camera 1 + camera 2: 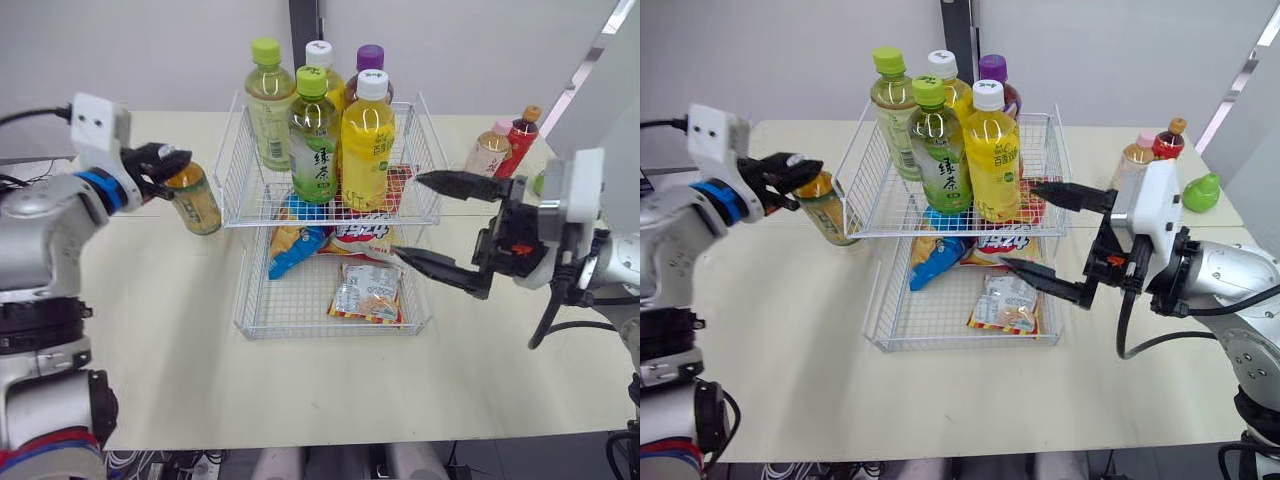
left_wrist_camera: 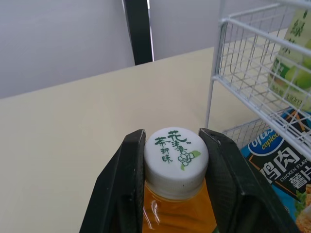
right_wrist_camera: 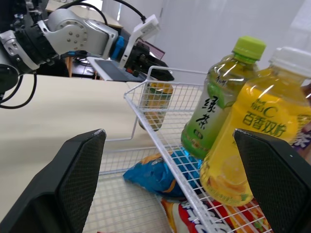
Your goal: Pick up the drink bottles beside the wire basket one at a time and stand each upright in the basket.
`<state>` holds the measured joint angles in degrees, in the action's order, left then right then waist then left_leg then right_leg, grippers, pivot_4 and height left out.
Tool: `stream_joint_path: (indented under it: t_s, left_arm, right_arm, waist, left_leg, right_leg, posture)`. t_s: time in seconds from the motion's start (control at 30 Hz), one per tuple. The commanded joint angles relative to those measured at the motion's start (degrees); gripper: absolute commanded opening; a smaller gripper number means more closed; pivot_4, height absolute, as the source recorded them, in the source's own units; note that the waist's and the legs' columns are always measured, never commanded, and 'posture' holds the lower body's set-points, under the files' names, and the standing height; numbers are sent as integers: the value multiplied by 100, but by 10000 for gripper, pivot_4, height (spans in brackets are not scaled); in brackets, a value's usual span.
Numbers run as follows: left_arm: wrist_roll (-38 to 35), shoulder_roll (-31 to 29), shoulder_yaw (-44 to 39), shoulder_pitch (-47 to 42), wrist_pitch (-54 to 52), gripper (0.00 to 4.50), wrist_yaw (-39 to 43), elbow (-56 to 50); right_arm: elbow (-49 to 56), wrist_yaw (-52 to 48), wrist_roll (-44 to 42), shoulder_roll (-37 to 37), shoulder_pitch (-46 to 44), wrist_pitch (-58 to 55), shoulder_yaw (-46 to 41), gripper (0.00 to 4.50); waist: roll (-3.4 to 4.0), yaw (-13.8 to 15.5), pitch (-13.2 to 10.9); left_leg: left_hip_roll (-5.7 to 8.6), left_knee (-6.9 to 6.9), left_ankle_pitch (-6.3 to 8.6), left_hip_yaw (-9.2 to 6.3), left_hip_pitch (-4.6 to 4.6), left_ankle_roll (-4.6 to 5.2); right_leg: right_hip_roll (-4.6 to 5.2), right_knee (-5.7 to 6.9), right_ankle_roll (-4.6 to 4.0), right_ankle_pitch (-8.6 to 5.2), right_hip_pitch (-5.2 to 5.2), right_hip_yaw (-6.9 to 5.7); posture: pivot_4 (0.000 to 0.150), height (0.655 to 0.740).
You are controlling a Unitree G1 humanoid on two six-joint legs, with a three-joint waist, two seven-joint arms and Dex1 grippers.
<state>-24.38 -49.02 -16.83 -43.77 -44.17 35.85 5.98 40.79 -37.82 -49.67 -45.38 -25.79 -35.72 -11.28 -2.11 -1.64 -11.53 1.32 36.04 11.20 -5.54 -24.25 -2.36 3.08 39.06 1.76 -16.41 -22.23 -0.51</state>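
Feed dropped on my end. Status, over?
Left gripper shut on amber tea bottle at its cap, left of wire basket, outside it. Right gripper open, empty, at basket's front right. Five bottles crowd the top tier.

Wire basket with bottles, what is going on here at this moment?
The left gripper is shut on the white cap of an amber tea bottle, held tilted just outside the wire basket on its left side. Five bottles stand upright in its upper tier. The right gripper is open and holds nothing, in front of the basket's right side. Two small bottles stand further right.
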Motion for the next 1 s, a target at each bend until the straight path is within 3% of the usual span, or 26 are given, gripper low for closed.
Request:
stream_joint_path:
  t_s: [0.03,0.23,0.37,0.63,0.77,1.0]
  left_arm:
    - [-270,-449,-262,-588,-131,13291,273,-159]
    - [-511,-1048,-41,-1579,-476,13290,1017,437]
    - [-650,-1546,378,-2986,-808,13287,2003,1305]
    - [-256,-1648,1276,-5156,-1324,13286,2812,2339]
    - [-280,-1479,1460,-5490,-1783,13285,3024,2377]
    - [-280,-1042,1612,-5207,-1883,13285,3225,2144]
  right_arm:
    - [164,156,-63,26,15,113,-221,45000]
    - [154,157,-47,28,4,125,-202,45000]
    - [93,77,-68,52,-32,161,-163,45000]
    - [65,42,16,151,-40,228,-58,45000]
    - [14,13,83,199,-52,277,42,45000]
    - [-86,-69,161,233,-134,330,162,45000]
  waist:
    - [0,0,0]
    - [-1,-15,-1]
    - [-13,-21,-8]
    - [-9,-25,-9]
    - [-9,-28,-10]
    - [-6,-28,-12]
  left_leg:
    - [0,0,0,0,-1,0]
    - [0,0,0,1,-4,0]
    - [1,1,0,-2,-13,0]
    - [-1,1,0,-1,-12,1]
    - [-1,-1,0,0,-12,1]
    - [-3,1,0,0,-12,1]
  right_leg:
    - [0,0,0,0,0,0]
    - [-4,1,0,0,-4,-2]
    - [-14,0,0,-1,-11,-6]
    - [-10,1,29,-19,-9,-5]
    - [-7,1,33,-22,-9,-3]
    - [-7,3,33,-22,-10,-1]
  posture:
    - [1500,7400]
    - [1500,7400]
    - [1500,7400]
    - [1500,7400]
    - [1500,7400]
    - [1500,7400]
